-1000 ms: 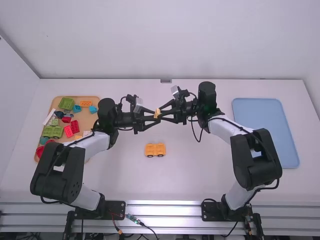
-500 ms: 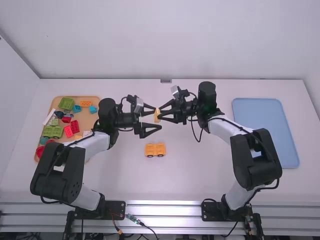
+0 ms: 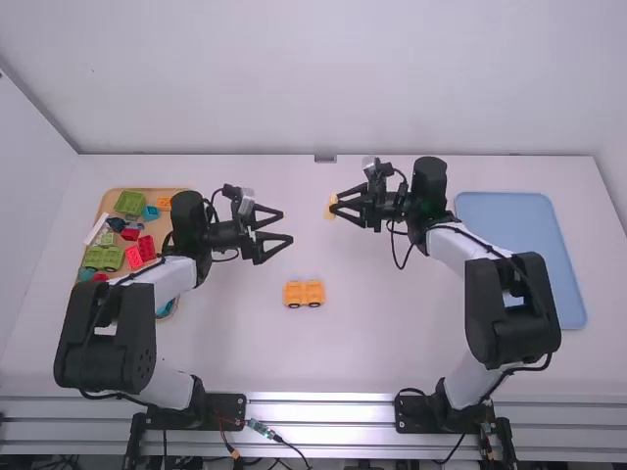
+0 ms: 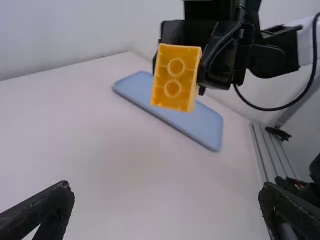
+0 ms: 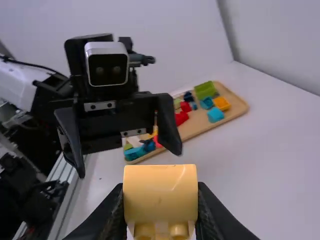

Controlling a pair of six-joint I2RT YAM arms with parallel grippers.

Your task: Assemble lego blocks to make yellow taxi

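Aloft, yellow block (image 4: 176, 77) in right hand (image 3: 339, 207).

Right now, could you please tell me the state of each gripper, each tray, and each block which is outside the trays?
Left gripper: open, holding nothing.
Right gripper: closed on the yellow block.
Yellow block: held above the table.
Orange wheeled piece: standing on its wheels on the table.
Wooden tray: flat, with assorted blocks in it.
Blue tray: lying flat.

I see a white table (image 3: 392, 343), plain pale back wall (image 3: 313, 78), side wall (image 3: 24, 206) at left, ribbed metal strip (image 3: 333, 406) along my near edge.
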